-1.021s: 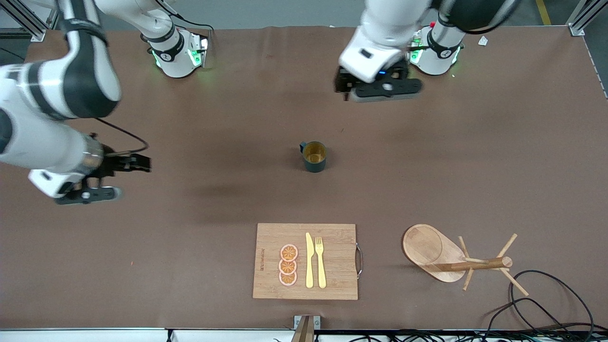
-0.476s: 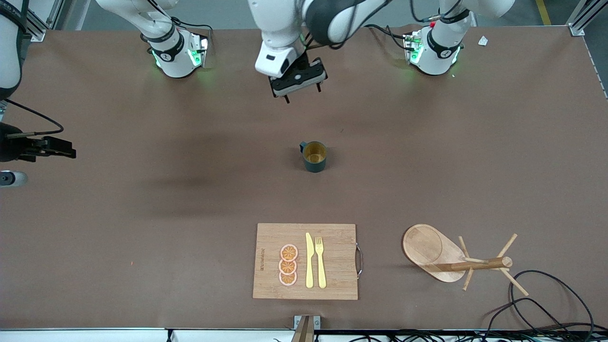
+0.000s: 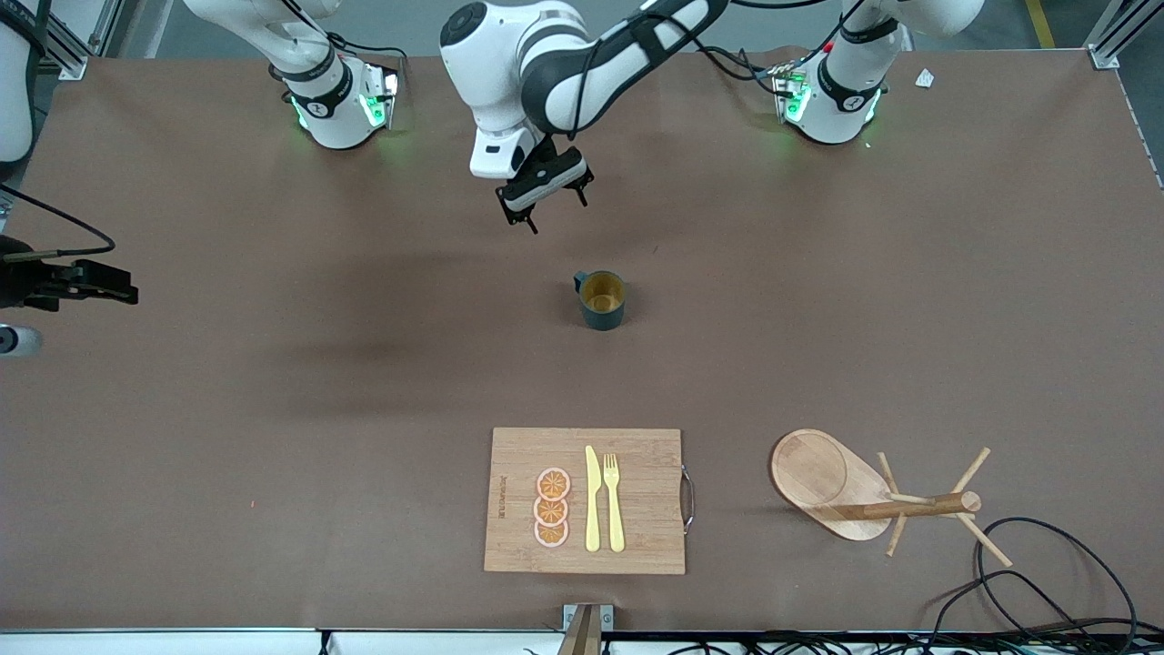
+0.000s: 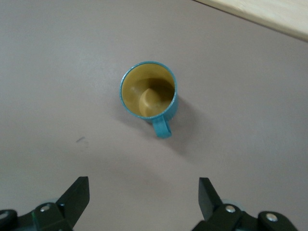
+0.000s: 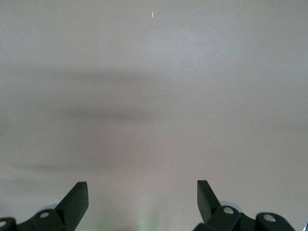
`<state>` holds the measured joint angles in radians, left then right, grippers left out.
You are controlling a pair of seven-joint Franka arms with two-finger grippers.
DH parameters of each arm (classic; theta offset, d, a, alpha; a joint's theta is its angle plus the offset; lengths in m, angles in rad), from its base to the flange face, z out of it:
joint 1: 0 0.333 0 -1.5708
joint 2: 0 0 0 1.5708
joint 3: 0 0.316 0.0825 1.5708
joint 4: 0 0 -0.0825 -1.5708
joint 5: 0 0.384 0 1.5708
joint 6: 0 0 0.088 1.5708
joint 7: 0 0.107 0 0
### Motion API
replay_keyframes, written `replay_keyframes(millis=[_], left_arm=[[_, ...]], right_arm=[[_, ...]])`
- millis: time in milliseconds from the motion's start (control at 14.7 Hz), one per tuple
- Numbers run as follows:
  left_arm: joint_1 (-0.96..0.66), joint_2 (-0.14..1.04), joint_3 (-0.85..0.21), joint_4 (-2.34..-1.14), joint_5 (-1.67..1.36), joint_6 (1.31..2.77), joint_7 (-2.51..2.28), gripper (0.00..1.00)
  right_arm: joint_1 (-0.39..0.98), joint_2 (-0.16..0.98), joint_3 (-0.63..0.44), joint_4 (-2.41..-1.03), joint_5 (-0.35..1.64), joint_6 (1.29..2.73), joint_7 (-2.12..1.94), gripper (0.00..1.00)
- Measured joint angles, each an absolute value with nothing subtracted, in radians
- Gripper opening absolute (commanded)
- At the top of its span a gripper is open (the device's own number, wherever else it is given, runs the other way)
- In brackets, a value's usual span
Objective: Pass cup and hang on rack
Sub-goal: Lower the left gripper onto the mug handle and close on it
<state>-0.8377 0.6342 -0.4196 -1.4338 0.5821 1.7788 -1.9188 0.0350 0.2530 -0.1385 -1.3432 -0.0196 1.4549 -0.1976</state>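
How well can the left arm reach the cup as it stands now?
Probably well. The left hand hangs open over bare table close to the cup, which stands upright and alone. In the left wrist view nothing lies between the open fingers and the cup.

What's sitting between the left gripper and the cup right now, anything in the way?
Nothing visible. The left gripper hangs with jaws open over bare table just farther from the front camera than the cup, and the left wrist view shows only tabletop between them.
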Motion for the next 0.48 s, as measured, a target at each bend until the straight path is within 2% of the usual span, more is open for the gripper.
replay_keyframes(millis=[204, 476], left_arm=[[-0.875, 0.702, -0.419, -1.434, 0.720, 1.778, -2.162, 0.98], [-0.932, 0.757, -0.391, -1.434, 0.848, 1.760, -2.259, 0.98]], right_arm=[[0.035, 0.253, -0.136, -1.329, -0.020, 1.455, -0.197, 1.00], [0.035, 0.253, -0.136, -1.329, -0.020, 1.454, -0.196, 1.00]])
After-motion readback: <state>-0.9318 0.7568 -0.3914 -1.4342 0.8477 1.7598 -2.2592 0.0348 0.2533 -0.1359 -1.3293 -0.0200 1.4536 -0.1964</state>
